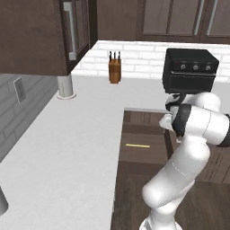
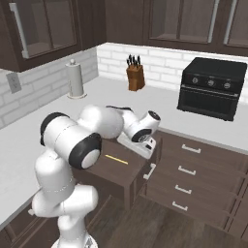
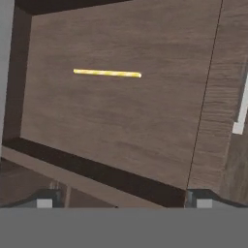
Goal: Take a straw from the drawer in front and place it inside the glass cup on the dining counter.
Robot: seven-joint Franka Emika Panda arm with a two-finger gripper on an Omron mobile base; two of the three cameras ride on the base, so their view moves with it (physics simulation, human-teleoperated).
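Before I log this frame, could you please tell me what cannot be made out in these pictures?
- Drawer: in the left base view the white arm covers its right side and handle.
- Straw: too thin in the right base view to show any detail.
- Paper towel holder: the wall cabinet hides its top.

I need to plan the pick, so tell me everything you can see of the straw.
The straw is a thin, straight, pale yellow stick that has white stripes, with no bend. It lies flat on the wooden floor of the open drawer, alone, away from the drawer's walls. Nothing but the drawer floor touches it. The end effector is above the drawer with its fingertips apart, off the straw. The left base view shows it too, and the right base view.
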